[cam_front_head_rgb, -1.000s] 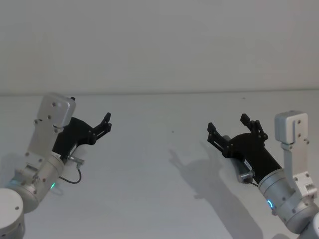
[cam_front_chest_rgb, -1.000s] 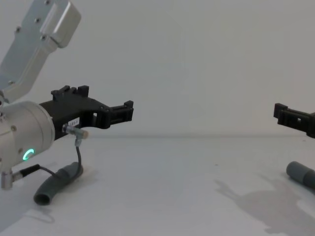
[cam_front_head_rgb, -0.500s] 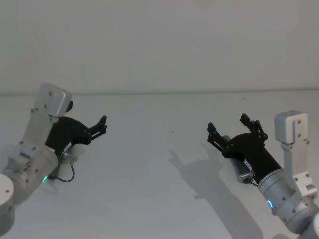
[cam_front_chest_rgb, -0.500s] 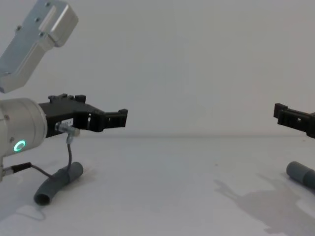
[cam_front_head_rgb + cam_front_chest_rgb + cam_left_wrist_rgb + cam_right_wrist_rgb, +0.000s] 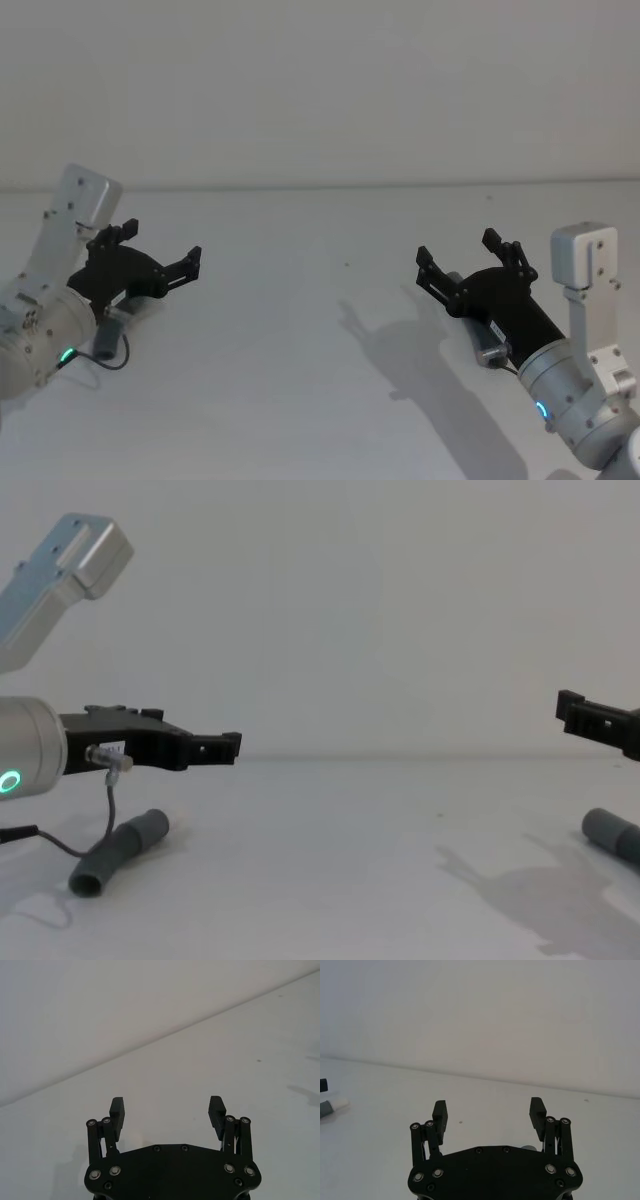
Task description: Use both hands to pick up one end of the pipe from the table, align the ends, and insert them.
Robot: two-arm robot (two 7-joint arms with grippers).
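1. Left gripper (image 5: 215,748): fingers spread wide, nothing held. It hangs nearly level above the table (image 5: 330,870), over the left pipe piece (image 5: 118,852), with its fingertips reaching past the piece toward the centre.
2. Right gripper (image 5: 456,250): also wide and empty, raised above the right pipe piece (image 5: 610,832), which lies at the right edge of the chest view.
3. Both pieces lie flat on the table, well apart. The left one shows a grey cuff (image 5: 150,828) with a white tip (image 5: 181,819) pointing inward. I cannot tell whether the right one's end is an open socket.
4. Handling, in my judgement: the pieces are light. The hose body is soft and would bend, so a hold far back would let the end droop. The cuff is stiff but smooth and may slip. I would take each piece just behind its cuff, leaving the mating end clear.
5. Against a second ago, the left gripper has dropped lower, drawn back toward the robot's left side and levelled out. The right gripper is unchanged, and neither pipe piece has shifted.
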